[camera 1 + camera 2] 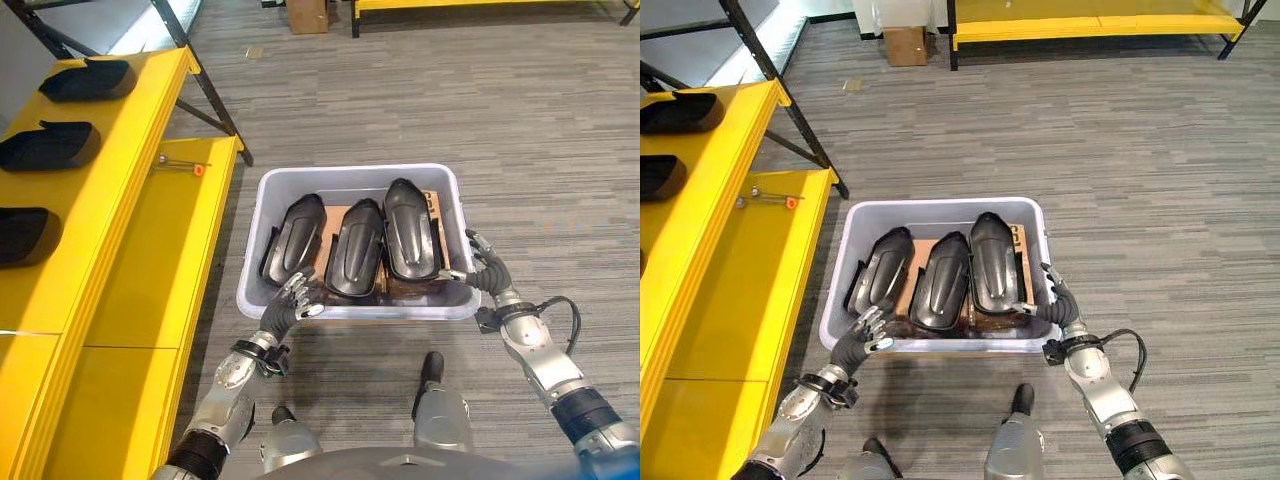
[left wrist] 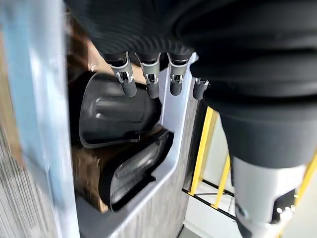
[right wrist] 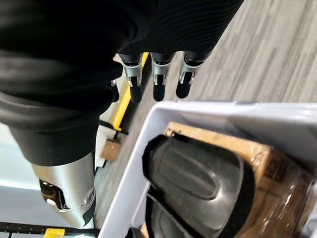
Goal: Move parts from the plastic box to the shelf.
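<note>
A grey plastic box (image 1: 350, 172) stands on the carpet in front of me. Three black moulded parts lie side by side in it on cardboard: left (image 1: 295, 238), middle (image 1: 357, 248) and right (image 1: 410, 230). My left hand (image 1: 285, 305) rests at the box's near left rim, its fingers (image 2: 128, 82) relaxed over the parts and holding nothing. My right hand (image 1: 483, 268) is at the near right corner, its fingers (image 3: 158, 79) straight above the rim (image 3: 223, 111), apart from the part (image 3: 198, 183) below. To the left runs the yellow shelf (image 1: 110, 200), with three black parts (image 1: 45, 145) on its top level.
A black diagonal shelf brace (image 1: 210, 90) comes down to the floor just left of the box's far corner. A small orange item (image 1: 198, 170) lies on the lower yellow level. A cardboard carton (image 1: 308, 15) and another yellow rack (image 1: 1090, 25) stand far off.
</note>
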